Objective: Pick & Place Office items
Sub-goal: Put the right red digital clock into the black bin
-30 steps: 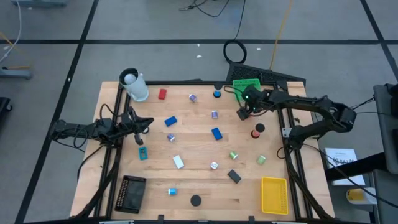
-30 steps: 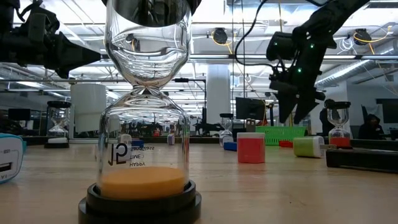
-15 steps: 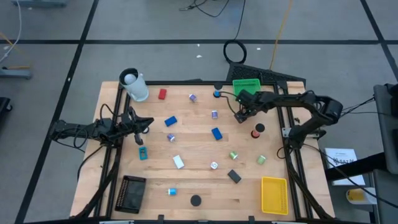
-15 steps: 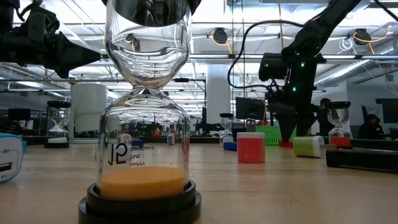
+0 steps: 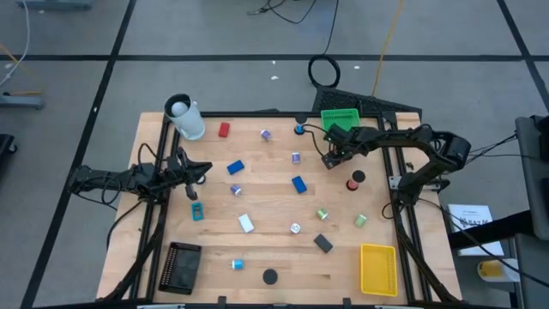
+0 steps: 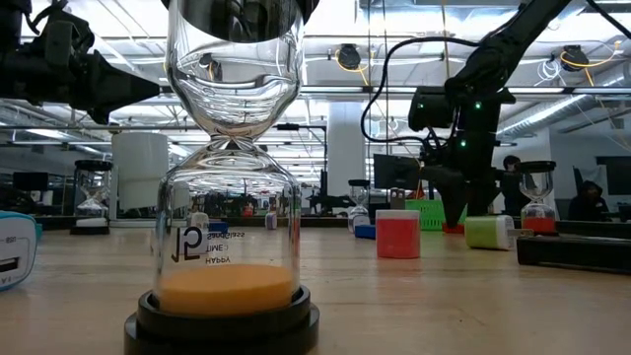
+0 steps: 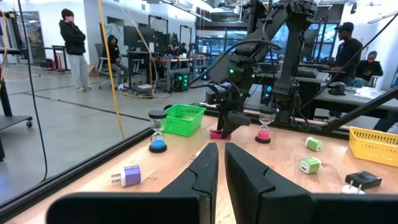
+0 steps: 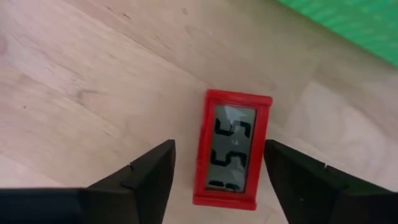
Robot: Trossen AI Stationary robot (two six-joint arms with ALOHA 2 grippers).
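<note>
My right gripper is open and points down near the green mesh tray. Its fingers stand on either side of a red digital timer without touching it. The timer lies flat on the wood, display up, and also shows in the left wrist view as a red piece under that gripper. My left gripper waits shut at the table's left side. Other small items lie scattered: a red block, blue blocks, a white block and a dark disc.
A white cup stands at the far left corner. A black mesh tray lies near left and a yellow one near right. An hourglass with orange sand stands close before the low camera. People are in the room behind.
My right gripper has come down toward the wood beside the green tray, staying open. It now stands low over the red timer. The left arm has kept still.
</note>
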